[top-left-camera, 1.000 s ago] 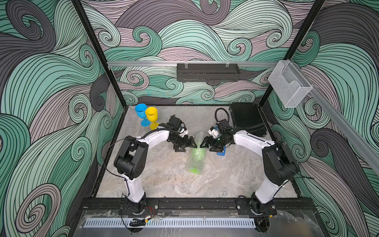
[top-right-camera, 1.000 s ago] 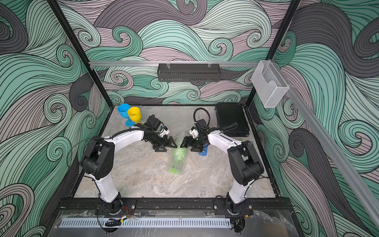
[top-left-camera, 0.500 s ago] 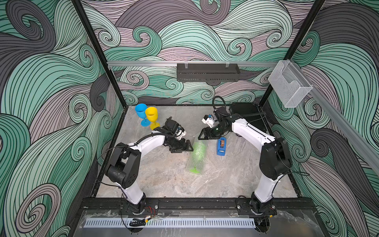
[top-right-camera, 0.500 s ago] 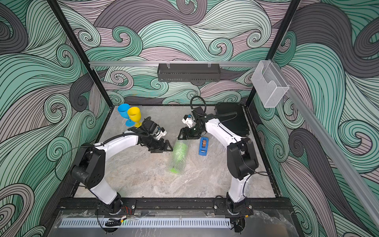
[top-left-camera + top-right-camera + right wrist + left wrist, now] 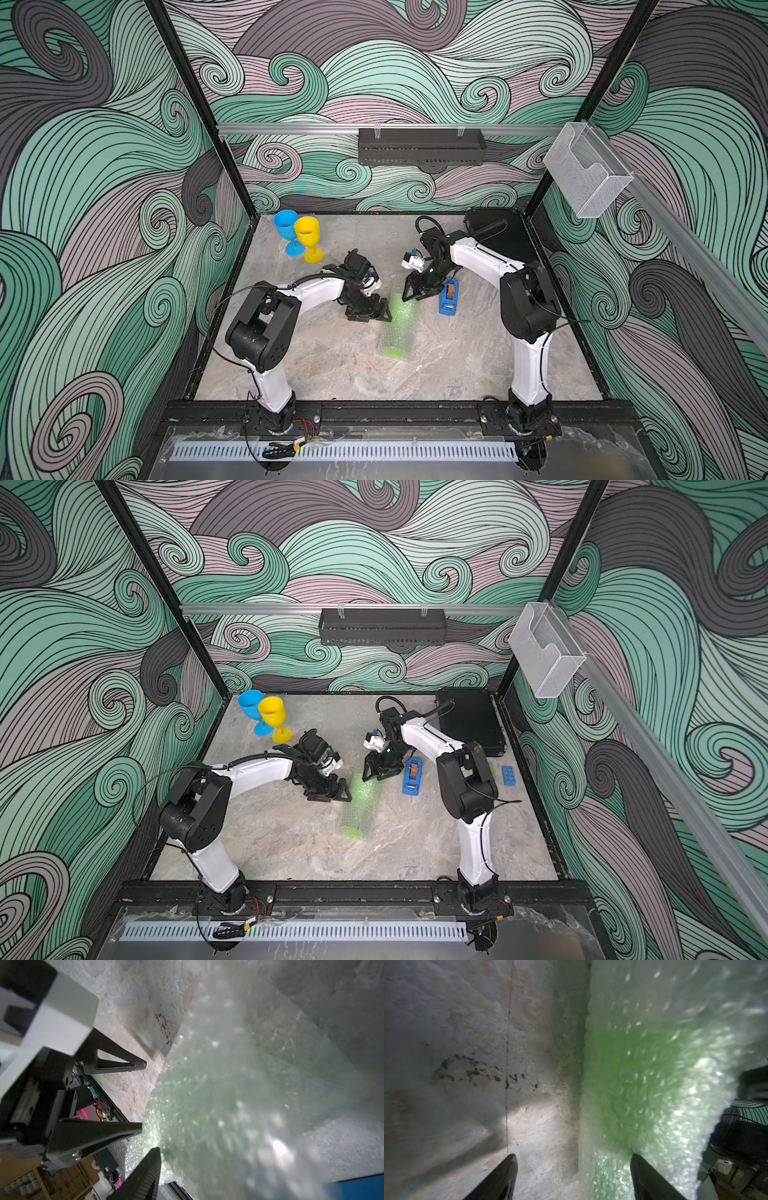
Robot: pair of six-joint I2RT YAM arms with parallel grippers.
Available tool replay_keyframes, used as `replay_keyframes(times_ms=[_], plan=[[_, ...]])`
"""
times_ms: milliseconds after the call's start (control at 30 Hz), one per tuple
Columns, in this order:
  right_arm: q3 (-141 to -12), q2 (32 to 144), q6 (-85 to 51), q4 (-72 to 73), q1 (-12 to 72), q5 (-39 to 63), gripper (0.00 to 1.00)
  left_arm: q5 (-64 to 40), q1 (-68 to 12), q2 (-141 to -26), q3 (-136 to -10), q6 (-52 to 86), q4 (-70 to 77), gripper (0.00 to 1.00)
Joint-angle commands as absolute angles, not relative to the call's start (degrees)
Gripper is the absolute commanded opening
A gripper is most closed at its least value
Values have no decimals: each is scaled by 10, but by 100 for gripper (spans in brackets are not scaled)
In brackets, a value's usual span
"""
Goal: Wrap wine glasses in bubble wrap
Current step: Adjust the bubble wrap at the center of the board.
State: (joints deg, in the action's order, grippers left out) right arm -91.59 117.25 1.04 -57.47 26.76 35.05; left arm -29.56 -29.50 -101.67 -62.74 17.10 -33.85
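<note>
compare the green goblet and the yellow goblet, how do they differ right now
The green goblet lies on its side; the yellow goblet stands upright. The green goblet is rolled in bubble wrap; the yellow goblet is bare. The green goblet is mid-table; the yellow goblet is near the far left corner, beside the blue goblet. Both rest on the table.
</note>
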Motion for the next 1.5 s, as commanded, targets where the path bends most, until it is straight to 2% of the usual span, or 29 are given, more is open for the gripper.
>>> replay_keyframes(times_ms=[0, 67, 300, 467, 500, 567, 733, 833, 933, 1000, 1167, 1367, 1467], plan=[[-923, 1180, 18, -595, 272, 379, 56, -278, -302, -1031, -657, 165, -343, 84], [-921, 1183, 18, -595, 272, 387, 51, -276, -303, -1038, -660, 167, -343, 84], [-924, 1203, 25, -596, 277, 425, 50, -270, -308, -1055, -673, 169, -350, 84], [-928, 1225, 28, -596, 280, 441, 44, -267, -308, -1056, -676, 169, -350, 84], [-930, 1228, 30, -597, 281, 439, 45, -266, -308, -1056, -677, 170, -350, 84], [-933, 1229, 27, -599, 282, 425, 54, -265, -308, -1056, -678, 170, -351, 84], [-920, 1174, 14, -602, 276, 396, 63, -263, -306, -1030, -676, 166, -361, 84], [-901, 1131, -8, -601, 266, 367, 65, -278, -300, -990, -668, 165, -364, 84], [-861, 1083, -27, -591, 259, 345, 67, -297, -291, -950, -675, 143, -371, 75], [-825, 1044, -43, -571, 256, 339, 68, -319, -284, -937, -694, 112, -381, 68], [-700, 928, -148, -490, 257, 311, 73, -390, -282, -965, -795, -62, -477, 65], [-533, 802, -329, -334, 278, 283, 74, -422, -281, -1072, -935, -254, -577, 59], [-478, 771, -376, -249, 309, 283, 73, -444, -282, -1137, -1005, -331, -656, 58]])
